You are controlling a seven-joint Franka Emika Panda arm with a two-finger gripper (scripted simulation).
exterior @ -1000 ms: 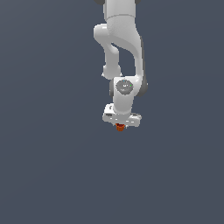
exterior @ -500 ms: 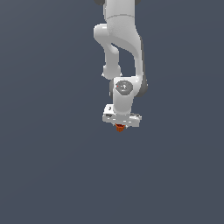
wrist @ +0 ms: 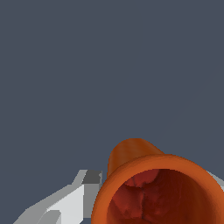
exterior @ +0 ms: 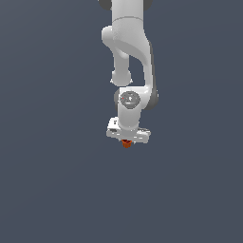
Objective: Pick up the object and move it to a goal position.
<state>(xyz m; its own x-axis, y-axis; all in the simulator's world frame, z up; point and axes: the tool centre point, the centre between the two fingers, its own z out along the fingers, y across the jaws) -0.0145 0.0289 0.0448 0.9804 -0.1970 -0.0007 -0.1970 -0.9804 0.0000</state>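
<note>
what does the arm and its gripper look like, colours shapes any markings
The arm is glossy white with rounded, bulging links and dark grey bands at the joints. A round grey disc sits on the wrist link. The gripper has a flat, wide white body; in the wrist view one finger looks angular, white to light grey with a darker grey patch. No cables or lettering are visible.
</note>
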